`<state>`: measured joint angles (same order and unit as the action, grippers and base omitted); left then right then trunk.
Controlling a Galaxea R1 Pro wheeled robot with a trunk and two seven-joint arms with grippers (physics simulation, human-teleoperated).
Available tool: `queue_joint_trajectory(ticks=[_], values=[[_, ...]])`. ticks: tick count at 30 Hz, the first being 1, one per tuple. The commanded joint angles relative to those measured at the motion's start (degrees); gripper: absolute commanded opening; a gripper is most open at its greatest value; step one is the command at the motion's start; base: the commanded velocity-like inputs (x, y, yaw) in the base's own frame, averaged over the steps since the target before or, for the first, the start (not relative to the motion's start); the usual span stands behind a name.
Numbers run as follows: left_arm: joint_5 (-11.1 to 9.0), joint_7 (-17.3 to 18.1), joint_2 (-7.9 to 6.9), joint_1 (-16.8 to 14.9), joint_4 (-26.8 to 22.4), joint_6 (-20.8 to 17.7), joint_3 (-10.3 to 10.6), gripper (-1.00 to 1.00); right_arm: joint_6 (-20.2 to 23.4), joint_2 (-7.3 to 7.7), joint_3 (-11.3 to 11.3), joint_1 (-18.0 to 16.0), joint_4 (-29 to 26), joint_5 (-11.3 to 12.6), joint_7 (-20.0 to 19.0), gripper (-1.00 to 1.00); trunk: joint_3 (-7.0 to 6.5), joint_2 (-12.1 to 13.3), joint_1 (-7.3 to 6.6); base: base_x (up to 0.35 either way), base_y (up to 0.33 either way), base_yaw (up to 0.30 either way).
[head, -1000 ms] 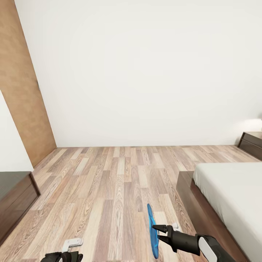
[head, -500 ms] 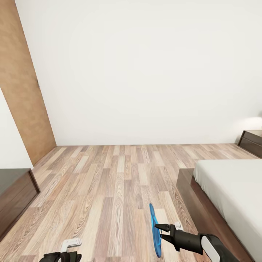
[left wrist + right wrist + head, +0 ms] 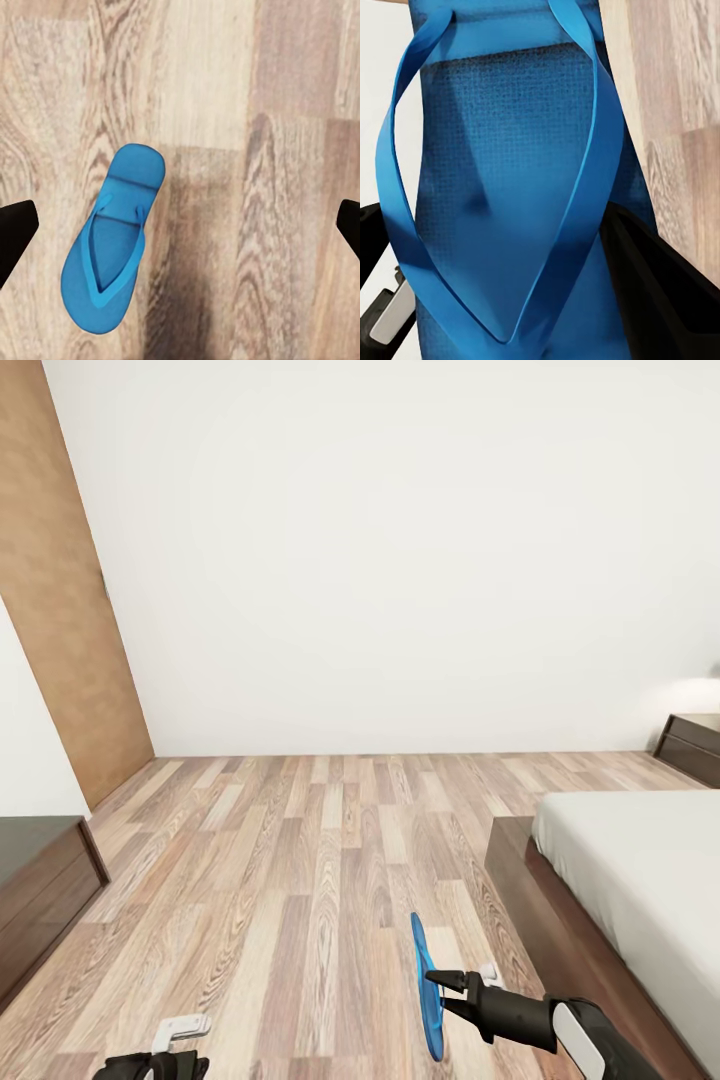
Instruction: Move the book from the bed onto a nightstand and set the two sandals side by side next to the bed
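While the head view takes in the bedroom floor (image 3: pixel 320 860), the right gripper (image 3: pixel 437 990) at lower centre-right is clamped on a blue sandal (image 3: pixel 424 990) held on edge, near the foot corner of the bed (image 3: pixel 620 860) at right; a nightstand (image 3: pixel 690 745) sits at far right, a long dark cabinet (image 3: pixel 40 890) at left edge, and the left gripper (image 3: pixel 150 1065) barely clears the bottom edge. In the left wrist view, the second sandal (image 3: pixel 112 247) lies flat, straps up, left of centre on the planks — the jaws spread wide, holding nothing, both fingertips (image 3: pixel 15 232) well apart from it. In the right wrist view, the held sandal's sole and straps (image 3: pixel 510 187) sit between the closed fingers. Recommendation: keep holding the carried sandal while the left gripper lowers and picks up its mate, then set both flat and parallel, toes matched, alongside the bed — release only once each rests on the floor.
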<state>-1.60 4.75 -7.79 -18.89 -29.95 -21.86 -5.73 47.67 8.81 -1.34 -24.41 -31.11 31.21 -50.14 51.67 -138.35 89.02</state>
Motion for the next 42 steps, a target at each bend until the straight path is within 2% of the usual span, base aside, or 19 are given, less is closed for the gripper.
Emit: queue_joint_trajectory(ticks=[1,5,17,23,42], values=[[-0.16,0.26,-0.03,-0.01,-0.10,-0.38,-0.29,1.00,0.32,-0.02,-0.14,-0.03,0.00,0.05,-0.06,-1.00,0.06,-0.02,-0.01,0.000,0.000,0.000],[-0.16,0.26,-0.14,-0.01,-0.11,-0.38,-0.33,1.00,0.31,0.05,-0.15,-0.03,-0.02,0.07,-0.07,-1.00,0.06,-0.02,-0.01,0.000,0.000,0.000],[-0.16,0.26,-0.21,-0.01,-0.11,-0.13,-0.25,1.00,0.31,0.40,-0.17,-0.03,-0.18,0.08,-0.12,-1.00,2.21,-4.84,2.62,0.000,0.000,0.000],[-0.16,0.26,-0.16,-0.02,-0.11,1.82,-0.23,1.00,0.35,2.23,-0.15,-0.03,-0.94,0.16,-0.14,-1.00,3.54,-4.97,2.80,0.000,0.000,0.000],[-0.16,0.26,-0.18,-0.01,-0.02,2.26,-0.28,1.00,0.32,2.37,-0.15,-0.03,-0.98,0.17,-0.14,-1.00,7.75,-5.22,3.29,0.000,0.000,0.000]])
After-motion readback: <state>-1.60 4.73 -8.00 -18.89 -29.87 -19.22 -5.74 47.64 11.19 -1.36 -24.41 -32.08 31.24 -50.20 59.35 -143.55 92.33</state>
